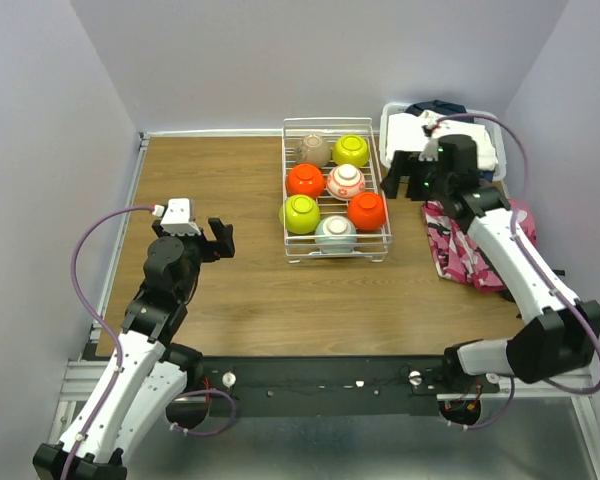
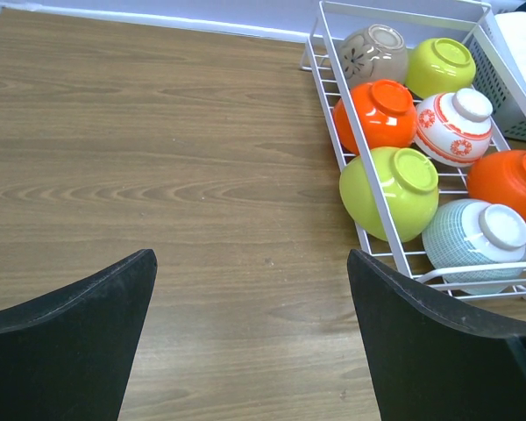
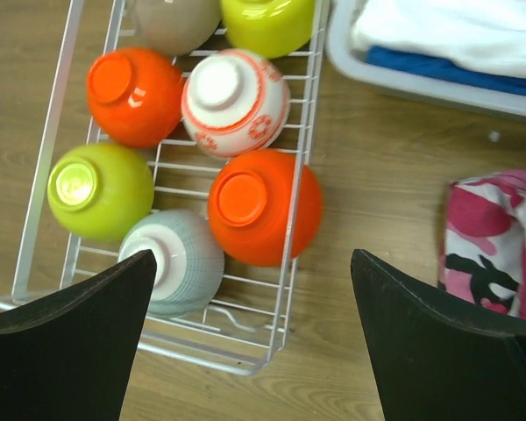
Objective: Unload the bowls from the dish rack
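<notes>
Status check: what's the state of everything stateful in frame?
dish rack: full, flat on table
bowls: all seven in dish rack, upside down
left end effector: open, empty
right end effector: open, empty
grey bin: holds folded clothes
pink cloth: bunched on table

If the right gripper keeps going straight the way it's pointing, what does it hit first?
Probably the orange bowl on the right side of the dish rack, centred between the open fingers of the right gripper in its wrist view. Depth is unclear, so the rack's side wire could come first.
</notes>
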